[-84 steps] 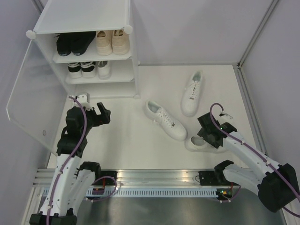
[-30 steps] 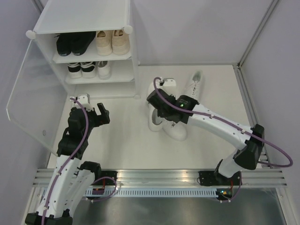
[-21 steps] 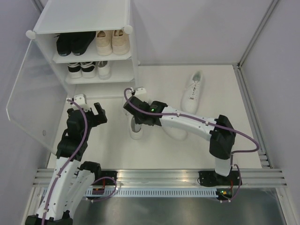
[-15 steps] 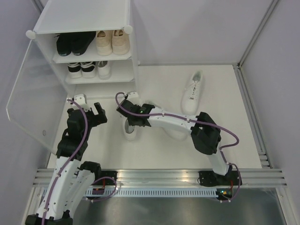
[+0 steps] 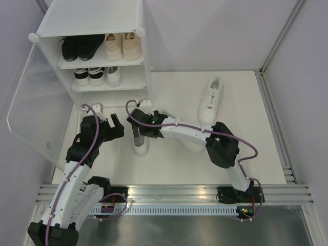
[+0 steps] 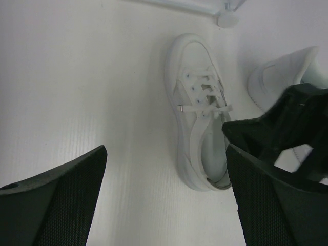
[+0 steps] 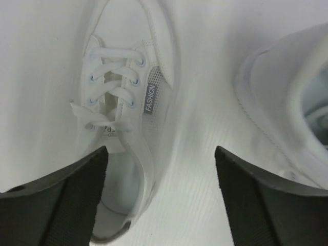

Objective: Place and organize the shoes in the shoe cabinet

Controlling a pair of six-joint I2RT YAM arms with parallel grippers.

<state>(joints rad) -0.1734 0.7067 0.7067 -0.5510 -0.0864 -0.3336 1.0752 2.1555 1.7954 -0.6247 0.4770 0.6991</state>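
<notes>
Just below the right gripper (image 7: 160,154), jaws apart and empty, the white lace-up sneaker (image 7: 123,97) lies on its sole. Its long axis runs forward from the wide-open left gripper (image 6: 166,148) — heel nearest, toe ahead — though the right hand looks closer.

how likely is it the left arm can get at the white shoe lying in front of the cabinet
Probably yes: the left gripper is open, close beside the white shoe, with nothing between them. The right gripper, jaws open, hangs just over that shoe and may crowd the grasp.
</notes>
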